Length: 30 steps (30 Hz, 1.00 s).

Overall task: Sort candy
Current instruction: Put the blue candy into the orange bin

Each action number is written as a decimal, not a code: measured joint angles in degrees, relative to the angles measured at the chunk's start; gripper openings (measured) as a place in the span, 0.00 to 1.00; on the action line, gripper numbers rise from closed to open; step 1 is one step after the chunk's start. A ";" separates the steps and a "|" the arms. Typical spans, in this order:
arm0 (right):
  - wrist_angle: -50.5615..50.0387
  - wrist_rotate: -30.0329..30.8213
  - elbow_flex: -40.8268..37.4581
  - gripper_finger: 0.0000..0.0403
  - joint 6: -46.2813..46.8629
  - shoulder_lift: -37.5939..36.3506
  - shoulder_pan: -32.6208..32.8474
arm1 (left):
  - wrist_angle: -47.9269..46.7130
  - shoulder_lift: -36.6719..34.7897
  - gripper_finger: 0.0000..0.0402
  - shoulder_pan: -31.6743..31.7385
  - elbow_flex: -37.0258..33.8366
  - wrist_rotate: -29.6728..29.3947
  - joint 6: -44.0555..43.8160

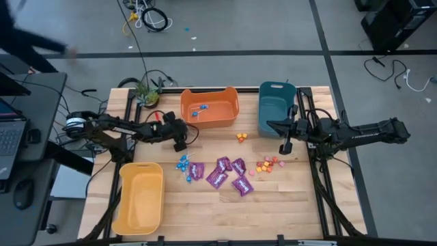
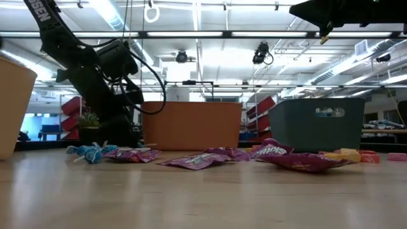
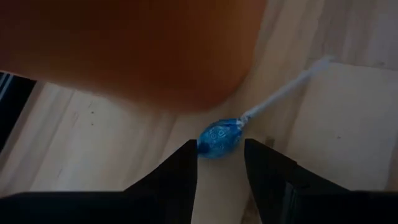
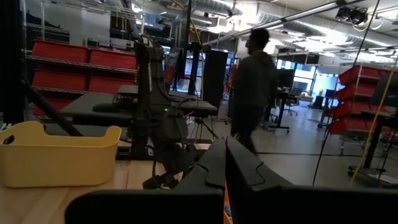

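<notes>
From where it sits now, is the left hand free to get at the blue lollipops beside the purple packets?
Probably yes. The left hand hangs open by the orange bin, the blue lollipops lie just beyond on bare wood, and nothing stands between. The right hand waits by the teal bin.

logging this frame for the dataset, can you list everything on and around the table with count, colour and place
orange plastic bin: one, orange, far middle of the table, blue-wrapped pieces inside
teal plastic bin: one, teal, far side, right of the orange one
yellow plastic bin: one, yellow, near left corner
shiny purple flat packets: about five, purple, table centre
blue-wrapped lollipops: a few, blue, left of the packets
small orange, red and pink wrapped pieces: small cluster right of the packets, a couple more near the orange bin
potted plant: one, green, far left corner
person: one, dark clothing, in the room beyond
left gripper: jaws open, beside the orange bin, a lollipop at its tips
right gripper: jaws shut, in front of the teal bin
</notes>
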 joint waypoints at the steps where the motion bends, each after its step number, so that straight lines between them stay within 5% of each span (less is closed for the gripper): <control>1: -0.01 0.00 0.00 0.00 0.04 -0.01 0.00 | 0.10 0.00 0.34 0.29 0.00 0.61 0.22; 6: -0.09 0.00 0.00 0.00 0.07 0.00 0.00 | -0.14 0.00 0.34 0.74 0.00 4.83 0.28; 25: -0.04 0.02 0.00 0.00 0.00 0.00 0.00 | -0.61 -0.04 0.34 0.64 0.02 6.30 -1.03; 30: -0.03 0.02 0.00 0.00 0.00 0.00 0.00 | -0.73 -0.27 0.34 0.19 0.02 12.60 -1.32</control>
